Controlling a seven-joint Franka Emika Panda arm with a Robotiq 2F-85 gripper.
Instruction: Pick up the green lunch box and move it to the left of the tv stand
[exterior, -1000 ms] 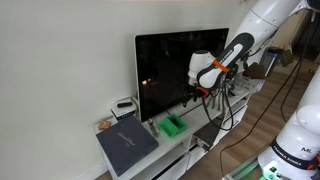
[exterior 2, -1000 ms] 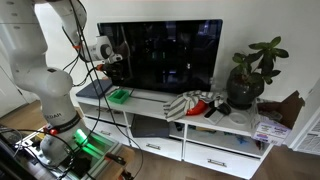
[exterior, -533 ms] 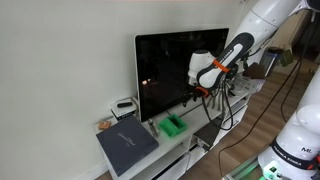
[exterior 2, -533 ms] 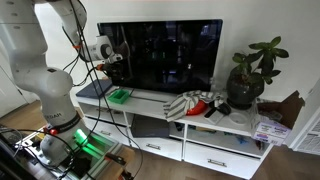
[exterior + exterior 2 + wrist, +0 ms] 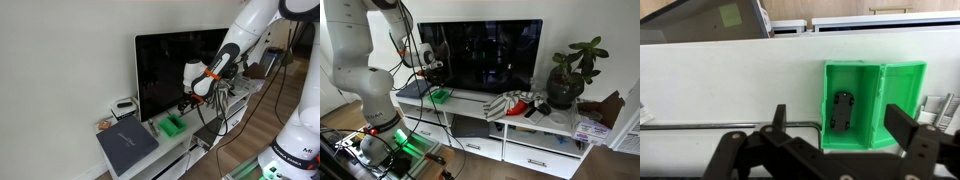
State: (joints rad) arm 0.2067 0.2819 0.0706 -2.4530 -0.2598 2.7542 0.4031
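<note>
Wrist view: the white table (image 5: 720, 90) is spread across the frame. The tool (image 5: 838, 115) is held wide apart, nothing gripped. The green lunch box (image 5: 868, 92) is seen lying open on the table toward 3 o'clock, a small dark object (image 5: 843, 112) inside, the tool hung above it.

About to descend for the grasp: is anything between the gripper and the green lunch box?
Nothing visible. In the wrist view the open gripper hangs above the green lunch box, with no object between them.
</note>
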